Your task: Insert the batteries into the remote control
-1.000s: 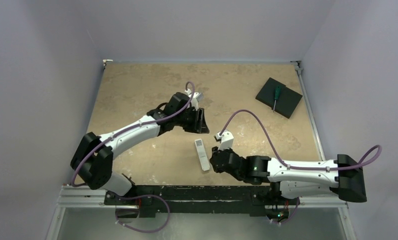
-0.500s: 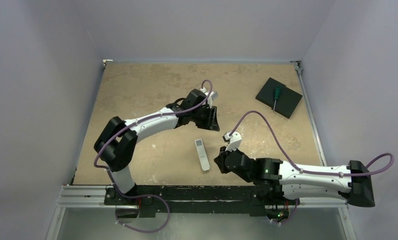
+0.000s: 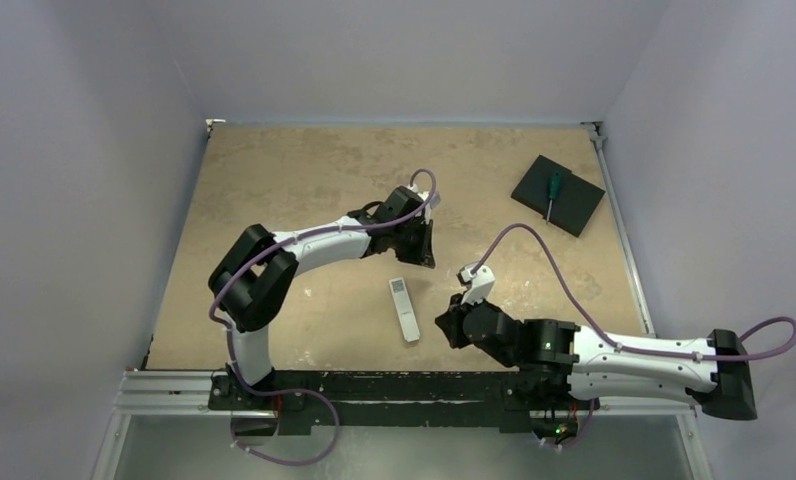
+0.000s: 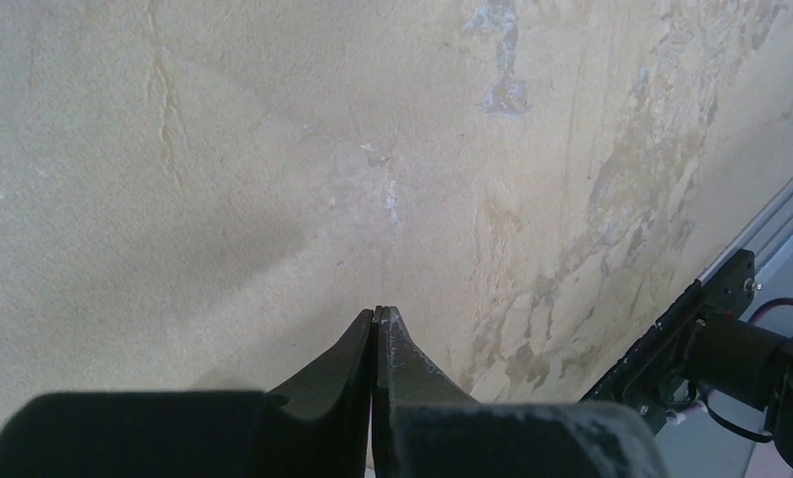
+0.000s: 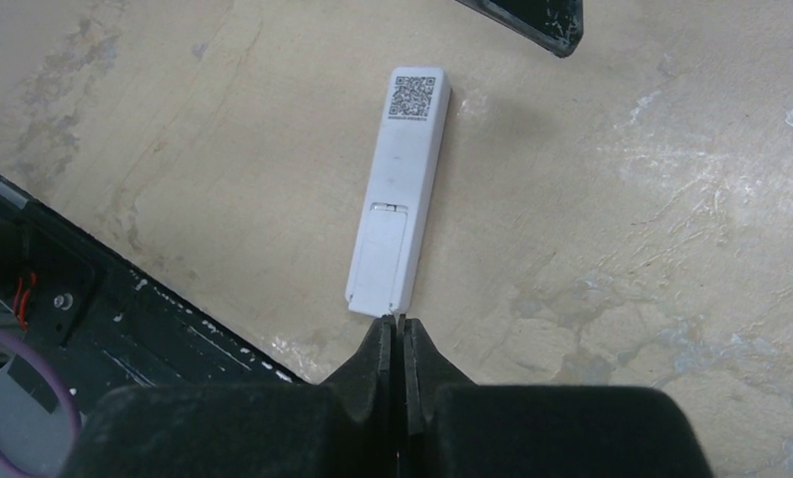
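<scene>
The white remote control (image 3: 404,310) lies flat on the tan table, back side up, showing a QR label and a closed battery cover (image 5: 385,249). No batteries are in view. My right gripper (image 5: 399,319) is shut and empty, its tips just short of the remote's near end; from above, the right gripper (image 3: 444,325) is to the remote's right. My left gripper (image 3: 424,250) is shut with nothing in it and hovers over bare table beyond the remote, and its wrist view shows the left gripper (image 4: 378,311) above plain tabletop.
A black square pad (image 3: 574,208) lies at the back right with a green-handled screwdriver (image 3: 552,190) on it. A black and metal rail (image 3: 374,385) runs along the near table edge. Walls close in the table on three sides.
Both grippers have closed. The left arm swung right toward the table's middle. The right gripper drew back a little to the right, away from the remote, which has not moved.
</scene>
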Tool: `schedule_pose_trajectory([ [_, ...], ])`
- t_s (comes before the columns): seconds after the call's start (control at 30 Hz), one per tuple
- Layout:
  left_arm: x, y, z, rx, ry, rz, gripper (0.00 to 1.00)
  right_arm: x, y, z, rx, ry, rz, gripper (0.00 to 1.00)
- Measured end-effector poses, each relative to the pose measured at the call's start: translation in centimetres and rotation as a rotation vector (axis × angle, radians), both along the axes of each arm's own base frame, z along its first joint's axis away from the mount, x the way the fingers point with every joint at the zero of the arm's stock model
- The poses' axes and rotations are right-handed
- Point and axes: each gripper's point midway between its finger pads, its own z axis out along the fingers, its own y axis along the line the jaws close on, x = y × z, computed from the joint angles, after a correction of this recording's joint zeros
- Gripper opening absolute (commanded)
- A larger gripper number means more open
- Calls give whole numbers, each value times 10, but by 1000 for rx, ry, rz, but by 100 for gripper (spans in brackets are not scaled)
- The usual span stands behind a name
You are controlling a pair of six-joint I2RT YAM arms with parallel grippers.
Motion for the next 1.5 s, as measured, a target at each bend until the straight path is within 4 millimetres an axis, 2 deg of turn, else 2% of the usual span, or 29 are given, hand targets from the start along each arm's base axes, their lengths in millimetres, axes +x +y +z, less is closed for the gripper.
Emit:
schedule_pose_trajectory([
  [0.37,-8,29,-36,118,21,55,0,-1,-5,-12,-35,14,-3,0],
  [0.53,-10,42,-46,169,18,81,0,-2,-5,-18,-59,21,-3,0],
  [0.7,-13,53,-47,200,8,101,0,-2,-5,-24,-81,28,-4,2],
  [1.0,-23,76,-52,259,5,129,0,-2,-5,-30,-98,42,-17,22],
  [1.3,-35,93,-46,277,-5,143,0,-2,-8,-38,-124,66,-46,31],
  [1.5,-43,101,-46,282,-4,144,0,1,-9,-34,-126,64,-68,32],
])
